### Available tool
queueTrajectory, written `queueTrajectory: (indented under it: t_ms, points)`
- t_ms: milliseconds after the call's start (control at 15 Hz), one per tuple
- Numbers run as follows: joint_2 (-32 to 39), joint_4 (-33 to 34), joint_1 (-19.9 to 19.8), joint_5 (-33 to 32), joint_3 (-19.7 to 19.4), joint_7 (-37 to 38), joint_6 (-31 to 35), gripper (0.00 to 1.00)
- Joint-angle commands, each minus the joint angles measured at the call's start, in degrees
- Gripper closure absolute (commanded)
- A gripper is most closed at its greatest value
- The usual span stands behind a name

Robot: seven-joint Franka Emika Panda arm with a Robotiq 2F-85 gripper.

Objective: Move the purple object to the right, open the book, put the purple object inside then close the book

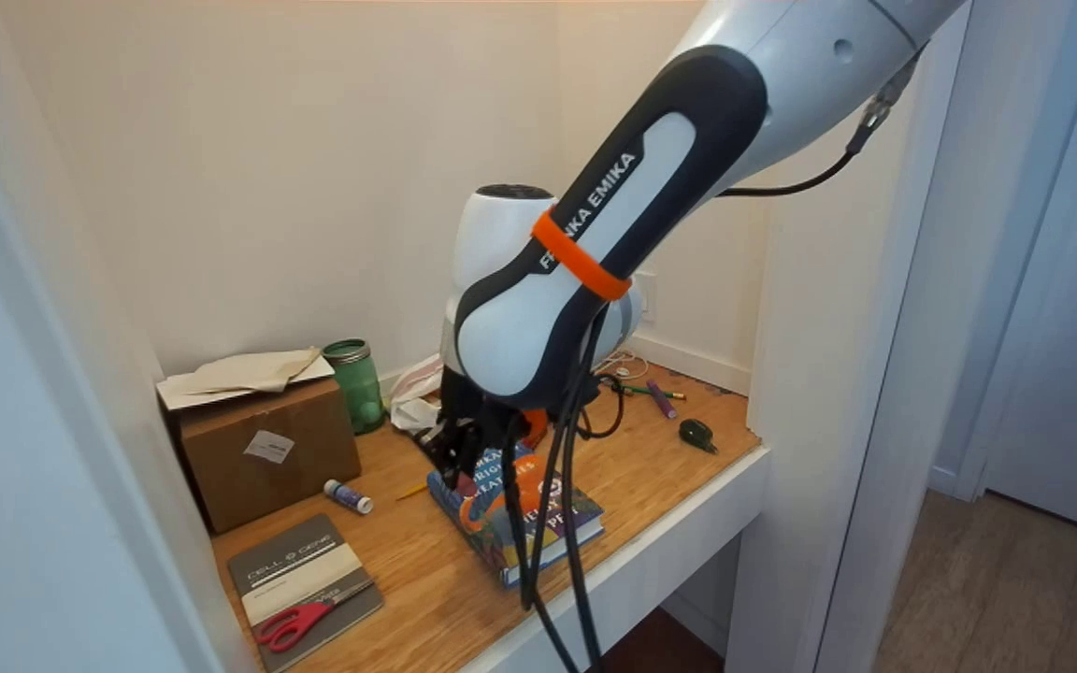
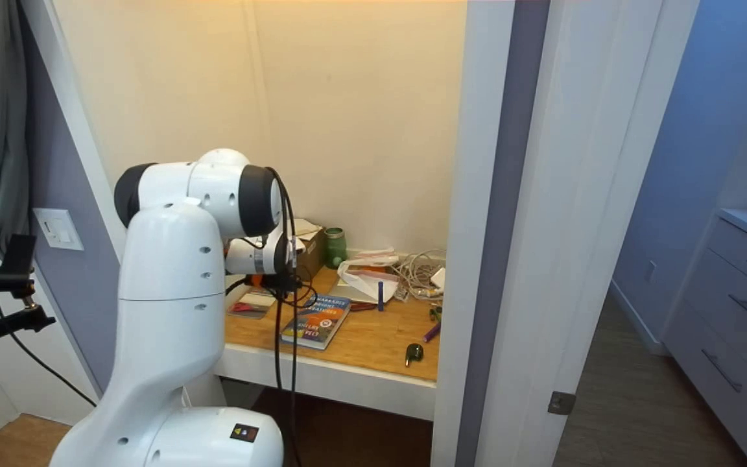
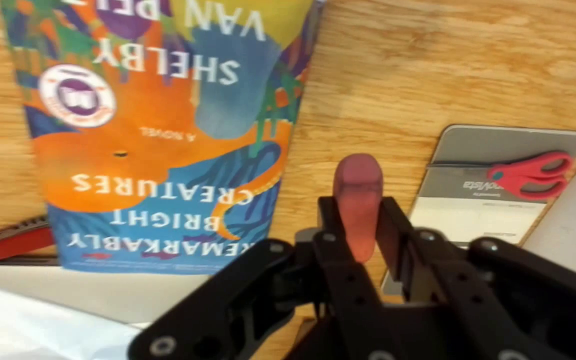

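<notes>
In the wrist view, your claw grips a smooth, round-ended pinkish object just beside the closed, brightly printed book. In an exterior view, the book lies flat on the wood-grained counter near a crumpled white bag. In an exterior view, you see a square-edged cardboard box beside a green jar; claw-to-book contact is hard to judge.

alcove wall warm-lit | cabinet dim, bluish | wrist view soft
</notes>
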Motion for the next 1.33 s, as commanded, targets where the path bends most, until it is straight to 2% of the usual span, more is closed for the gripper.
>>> queueTrajectory:
  t_ms: [0,67,133,267,467,533,667,1067,1267]
  points:
    - [-8.08,-7.19,-2.62,-6.38,-2.12,1.05,-2.35,0.94]
    - [-9.43,-8.24,-3.54,-7.65,-2.12,1.41,-2.53,0.94]
    - [-5.11,-4.01,-4.63,-6.12,0.26,1.05,-1.80,0.78]
    - [-7.44,-6.24,-6.12,-7.34,0.07,0.92,-2.07,0.78]
    - [-8.28,-7.34,-6.12,-7.49,0.22,0.94,-2.08,0.78]
    - [-8.28,-7.44,-6.08,-7.49,0.27,0.94,-2.08,0.94]
    - [-7.81,-7.23,-6.28,-9.81,-1.46,2.83,-2.43,0.94]
    - [-3.76,-5.77,-12.16,-13.33,-5.42,1.35,-0.92,0.94]
    - [-0.44,-5.02,-15.45,-11.12,-4.52,-1.30,-0.07,0.94]
